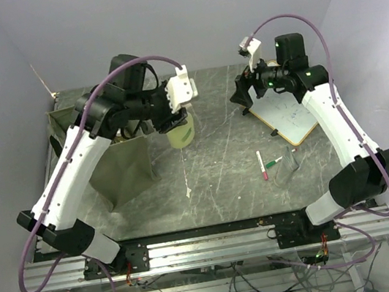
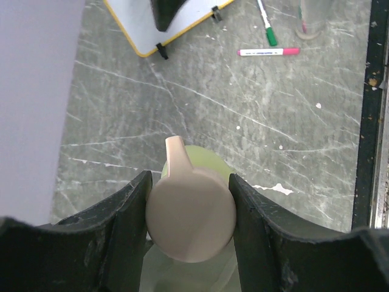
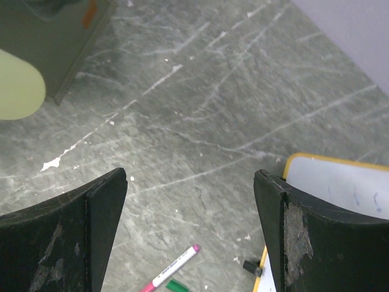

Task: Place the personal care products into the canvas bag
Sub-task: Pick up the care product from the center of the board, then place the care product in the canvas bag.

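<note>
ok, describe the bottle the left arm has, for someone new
Find the olive canvas bag on the left of the table. Just right of it, the left gripper clamps a bottle. Pale yellow-green body, beige cap: the only thing either gripper holds.

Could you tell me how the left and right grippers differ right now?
The left gripper clamps a pale green bottle by its beige cap; the right gripper stands open and empty. The left hangs near the canvas bag, the right near the whiteboard. Both have black fingers.

no legible text; only faint print on the pink marker (image 2: 268, 52), unreadable
</note>
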{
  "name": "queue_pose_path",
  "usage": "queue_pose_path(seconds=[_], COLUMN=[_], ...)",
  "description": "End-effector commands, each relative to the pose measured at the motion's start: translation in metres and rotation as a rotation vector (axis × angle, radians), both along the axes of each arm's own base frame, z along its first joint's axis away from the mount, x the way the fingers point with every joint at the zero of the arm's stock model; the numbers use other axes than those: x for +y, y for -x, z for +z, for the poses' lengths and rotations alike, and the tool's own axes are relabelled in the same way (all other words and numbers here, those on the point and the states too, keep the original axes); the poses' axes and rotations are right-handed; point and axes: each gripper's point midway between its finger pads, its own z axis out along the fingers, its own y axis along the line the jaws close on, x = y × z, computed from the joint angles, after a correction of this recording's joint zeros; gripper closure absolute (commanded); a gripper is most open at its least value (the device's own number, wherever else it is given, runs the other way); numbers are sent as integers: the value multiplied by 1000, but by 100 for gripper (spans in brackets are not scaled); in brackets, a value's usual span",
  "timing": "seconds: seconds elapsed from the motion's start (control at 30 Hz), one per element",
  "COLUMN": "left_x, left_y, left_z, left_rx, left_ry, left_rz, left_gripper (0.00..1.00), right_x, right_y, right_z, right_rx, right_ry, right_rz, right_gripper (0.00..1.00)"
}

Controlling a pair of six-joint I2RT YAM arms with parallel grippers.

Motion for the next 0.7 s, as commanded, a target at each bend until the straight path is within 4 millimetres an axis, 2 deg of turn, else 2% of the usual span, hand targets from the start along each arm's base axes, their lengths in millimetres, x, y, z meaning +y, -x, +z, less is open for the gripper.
queue_pose_path(seconds=[0.0,0.2,0.47,0.67], left_x=[13,31,56,78], left_y=[0,-3,-8,-13], left_z=[76,111,142,175], left_rx=[-170,-201,-234,-285], left_ry=[158,243,325,403], left_rz=[14,58,126,187], left_gripper=[93,93,93,93], right_x=[26,58,90,120], right_y=[2,7,9,17], right_z=[18,25,33,45], right_rx=[-61,-69,-79,-99], right_ry=[11,-3,-30,-61], right_rz=[55,116,177,242], right_gripper=[15,14,14,14])
